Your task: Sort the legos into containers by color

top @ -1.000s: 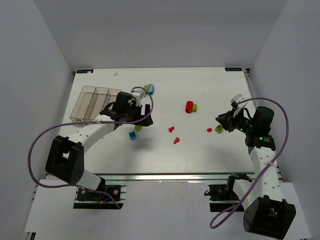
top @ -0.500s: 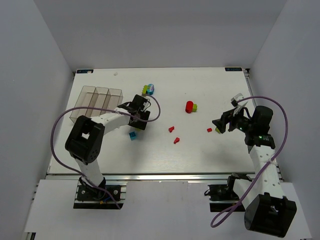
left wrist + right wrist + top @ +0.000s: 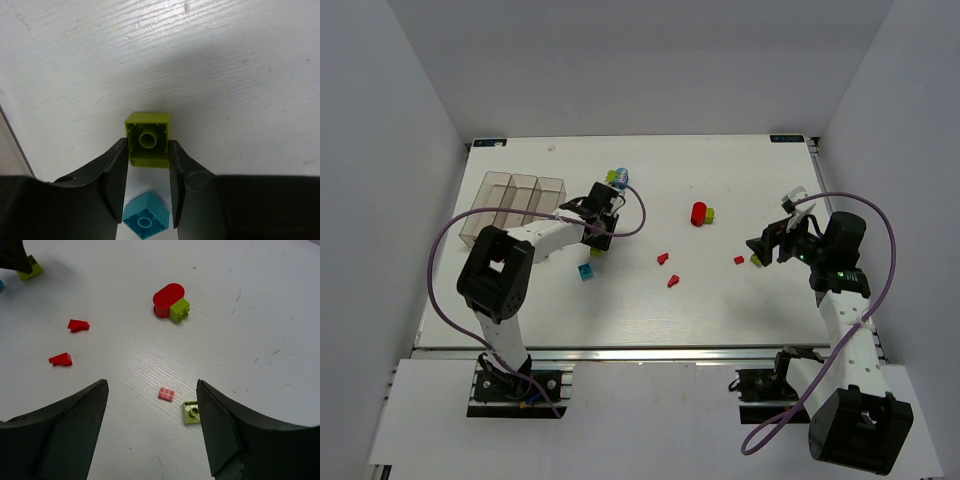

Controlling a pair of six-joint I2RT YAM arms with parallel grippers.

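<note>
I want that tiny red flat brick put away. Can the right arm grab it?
Probably yes. The right gripper is open, with the red flat brick showing bare between its fingers; only a lime piece sits close beside it.

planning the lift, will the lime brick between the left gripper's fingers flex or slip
The lime brick looks like rigid moulded plastic, so it probably won't flex. Its open underside shows it is hollow, so likely light. The left gripper meets smooth flat sides, so it might slip or twist.
</note>
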